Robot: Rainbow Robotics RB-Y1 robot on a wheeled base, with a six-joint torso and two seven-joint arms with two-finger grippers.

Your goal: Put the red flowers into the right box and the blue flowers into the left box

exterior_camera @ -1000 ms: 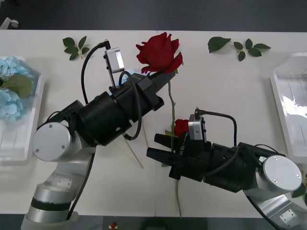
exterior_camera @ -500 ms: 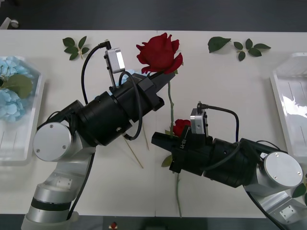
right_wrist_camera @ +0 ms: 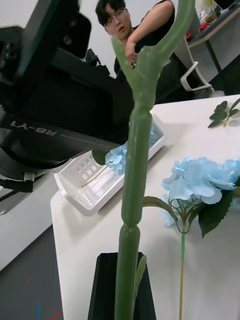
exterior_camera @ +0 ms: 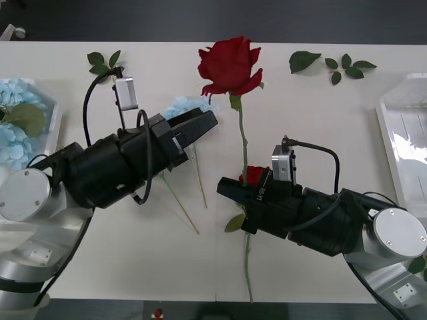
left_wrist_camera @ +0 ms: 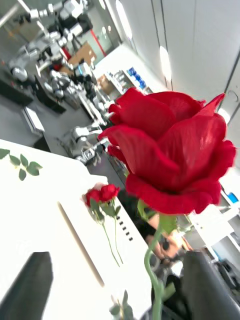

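White table under my arms — right gripper is clamped on the red rose stem mid-table, left gripper spread open beside it, holding nothing.

— What is different from a second ago?
— The left gripper is off the red rose; it sits lower and further left now, fingers apart, clear of the stem.
— And the rose itself?
— Its bloom stands a little higher and more upright than before.
— The other arm?
— The right gripper has moved up the stem and now grips it.
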